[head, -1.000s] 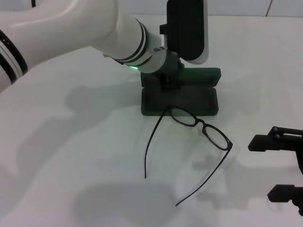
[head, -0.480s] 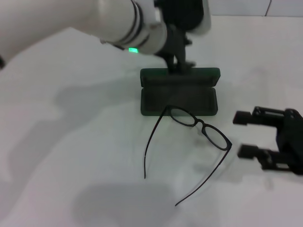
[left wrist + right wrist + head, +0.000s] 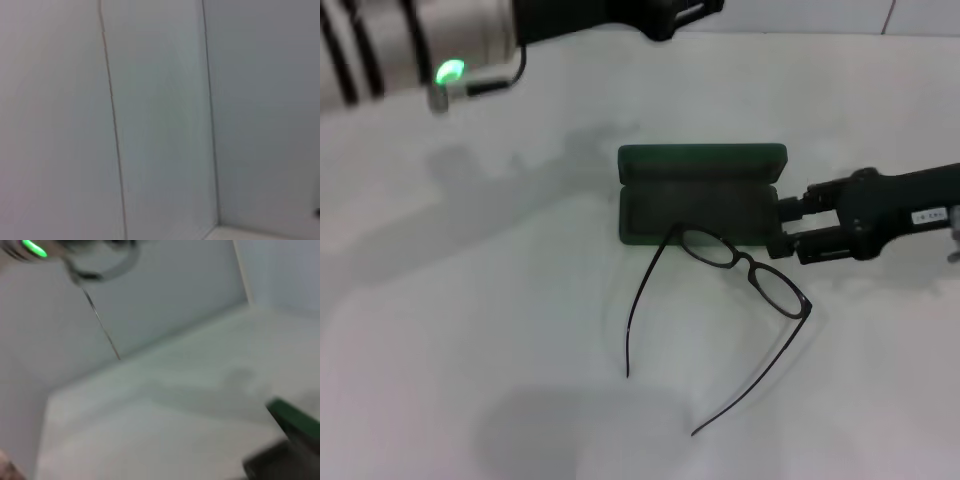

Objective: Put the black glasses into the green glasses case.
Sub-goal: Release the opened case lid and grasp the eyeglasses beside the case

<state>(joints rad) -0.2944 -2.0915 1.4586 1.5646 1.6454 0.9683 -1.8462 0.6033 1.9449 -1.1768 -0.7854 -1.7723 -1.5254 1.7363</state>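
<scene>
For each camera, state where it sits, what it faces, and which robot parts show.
Head view: from the robot's head, looking down on the white table, the open green glasses case, the black glasses, the right gripper beside the case, and the left arm.
Left wrist view: faces a bare wall; no robot parts.
Right wrist view: shares the green glasses case with the head view.
</scene>
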